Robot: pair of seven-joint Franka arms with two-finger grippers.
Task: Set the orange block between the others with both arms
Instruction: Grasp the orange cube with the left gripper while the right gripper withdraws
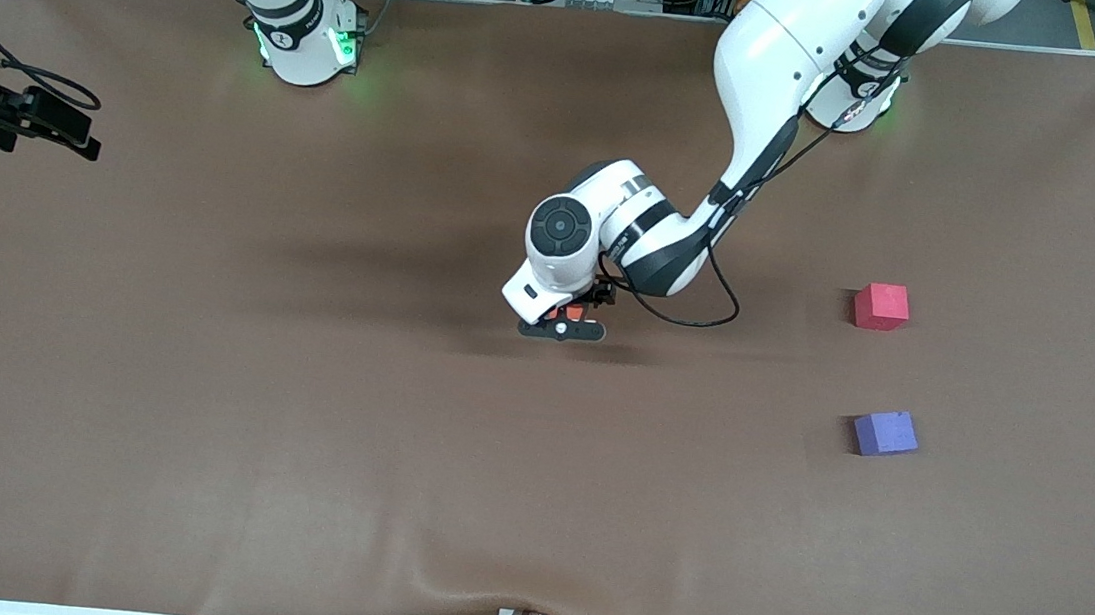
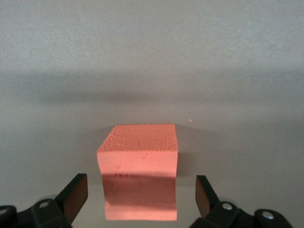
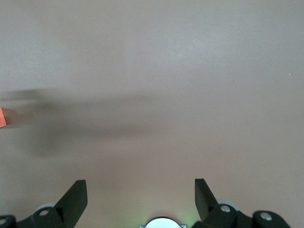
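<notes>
While the left gripper (image 1: pixel 561 327) is hanging low over the middle of the desk (image 1: pixel 200 365), its fingers (image 2: pixel 76 194) are standing spread on either side of the orange block (image 2: pixel 138 171), not gripping, likely lining up a grasp. The red-pink block (image 1: pixel 881 307) and purple block (image 1: pixel 885 432) are sitting apart toward the left arm's end, leaving a gap for it. The right gripper (image 3: pixel 140 197) is waiting at the desk's edge by its base, fingers wide, holding nothing.
</notes>
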